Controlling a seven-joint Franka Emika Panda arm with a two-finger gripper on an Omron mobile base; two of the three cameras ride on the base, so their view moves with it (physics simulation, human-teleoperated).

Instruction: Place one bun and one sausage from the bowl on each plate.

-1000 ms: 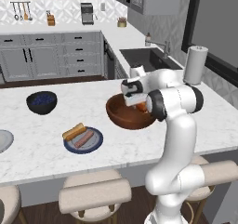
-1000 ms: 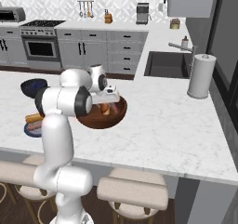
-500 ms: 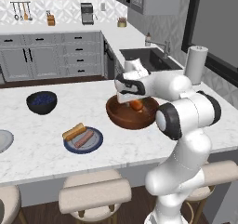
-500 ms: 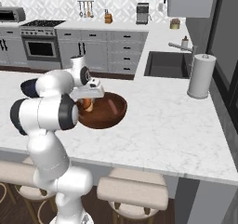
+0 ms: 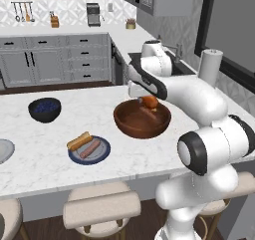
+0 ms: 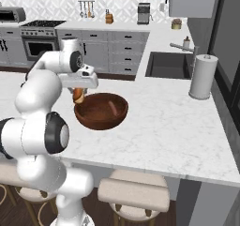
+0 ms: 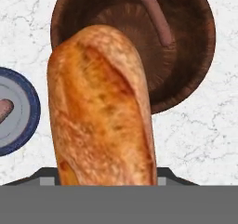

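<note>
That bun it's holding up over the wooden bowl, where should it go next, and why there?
Probably carry the bun sideways toward the light grey plate at the counter's far left. The gripper has it lifted above the bowl, where one sausage remains. The blue plate already carries a bun and a sausage, so the grey one looks like the one to fill.

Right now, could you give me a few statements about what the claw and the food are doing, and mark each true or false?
1. The claw holds a bun. True.
2. The wooden bowl is empty. False: one sausage lies in it.
3. The blue plate has a bun and a sausage on it. True.
4. The bun in the claw lies on the grey plate. False: it is up over the bowl's rim.
5. A paper towel roll stands beside the sink. True.
</note>
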